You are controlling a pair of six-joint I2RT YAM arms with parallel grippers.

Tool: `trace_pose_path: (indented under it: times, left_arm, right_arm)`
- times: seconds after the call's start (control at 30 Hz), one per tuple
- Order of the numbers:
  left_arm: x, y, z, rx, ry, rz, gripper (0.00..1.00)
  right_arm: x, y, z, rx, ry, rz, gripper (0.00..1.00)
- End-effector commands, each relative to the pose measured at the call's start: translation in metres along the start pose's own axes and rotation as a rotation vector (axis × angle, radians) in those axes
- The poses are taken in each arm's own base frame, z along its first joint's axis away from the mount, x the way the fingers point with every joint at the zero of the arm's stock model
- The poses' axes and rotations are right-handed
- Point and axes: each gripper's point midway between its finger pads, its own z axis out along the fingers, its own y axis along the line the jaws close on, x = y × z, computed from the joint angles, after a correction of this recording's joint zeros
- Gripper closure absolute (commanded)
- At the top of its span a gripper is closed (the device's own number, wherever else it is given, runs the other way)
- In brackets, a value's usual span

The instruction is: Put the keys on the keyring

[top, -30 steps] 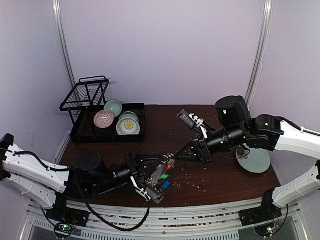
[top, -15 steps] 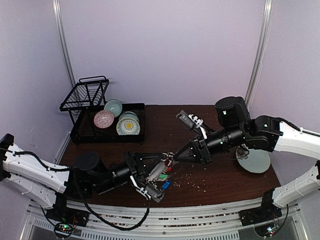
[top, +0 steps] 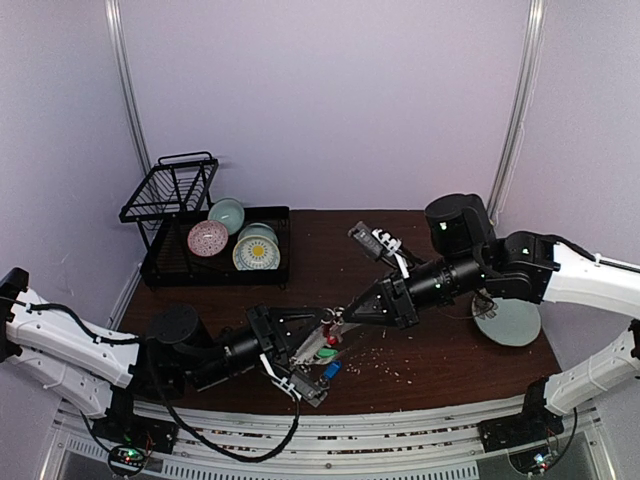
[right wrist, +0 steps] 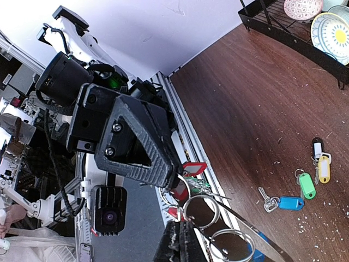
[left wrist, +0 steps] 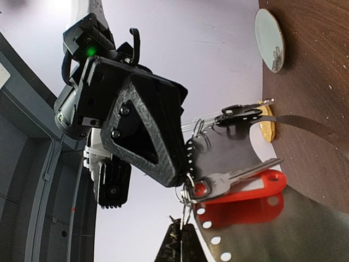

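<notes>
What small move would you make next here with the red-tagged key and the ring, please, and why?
Probably a slight turn of the right gripper to feed the ring further through the red-tagged key. Both grippers are shut and meet tip to tip above the table, with the left gripper beside that key, which hangs at the rings between them. Whether it is fully threaded is unclear.

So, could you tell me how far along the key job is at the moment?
In hand: the left hand and right hand meet above the table, both shut, working the red-tagged key at the rings; whether it is threaded yet is unclear. Left: the blue, green and yellow tagged keys lie loose on the table. Nothing looks finished.
</notes>
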Motion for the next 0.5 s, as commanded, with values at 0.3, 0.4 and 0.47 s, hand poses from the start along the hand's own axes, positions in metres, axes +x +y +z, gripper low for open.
trace_pose_path:
  times: [0.3, 0.4, 0.47]
  left_arm:
    - [0.0052, 0.0318, -0.0038, -0.131, 0.027, -0.038, 1.0]
    - [0.0056, 0.0327, -0.0036, -0.134, 0.029, -0.041, 1.0]
    - [0.0062, 0.0328, -0.0034, -0.133, 0.032, -0.043, 1.0]
  right_arm:
    - [-0.0126, 0.0011, -0.0042, 0.028, -0.029, -0.016, 1.0]
    - [-0.008, 0.0047, 0.0001, -0.01, -0.014, -0.016, 1.0]
    - [-0.0055, 0.0061, 0.0032, -0.02, -0.001, -0.021, 1.0]
